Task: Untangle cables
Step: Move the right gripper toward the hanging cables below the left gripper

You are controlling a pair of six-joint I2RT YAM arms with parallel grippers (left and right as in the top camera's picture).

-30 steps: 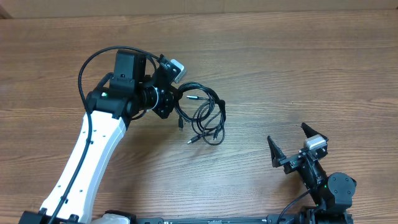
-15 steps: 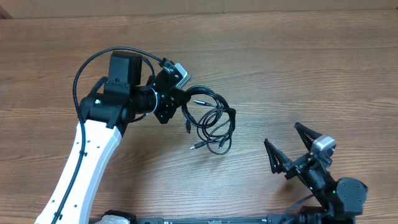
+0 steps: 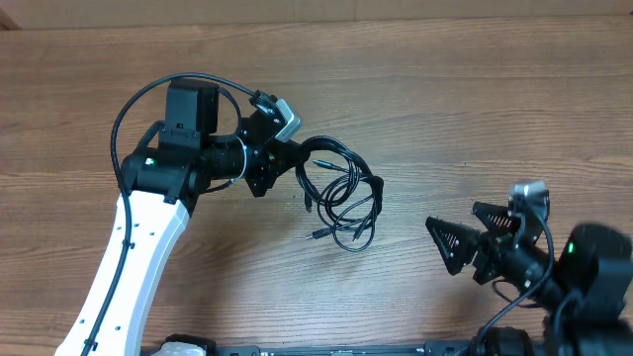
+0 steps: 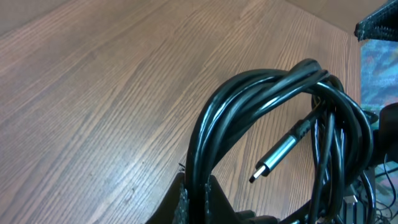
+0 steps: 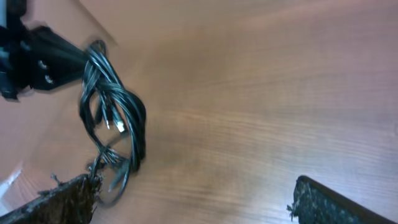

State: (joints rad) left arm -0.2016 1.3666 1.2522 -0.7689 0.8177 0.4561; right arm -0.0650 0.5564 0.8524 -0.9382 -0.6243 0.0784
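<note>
Black cables in one looped bundle, mid-worktop, just right of the left gripper. Left gripper clamped on the bundle's far-left loops. Silver plug pokes out among the loops. Right gripper at near right, jaws spread wide, holding nothing, well apart from the cables.

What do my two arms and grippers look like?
Left arm: white link, black joints, green light, black wire looping over it. Left gripper: black, with a grey camera module. Right arm: black, green light. Right gripper: black triangular fingers with rough faces.
</note>
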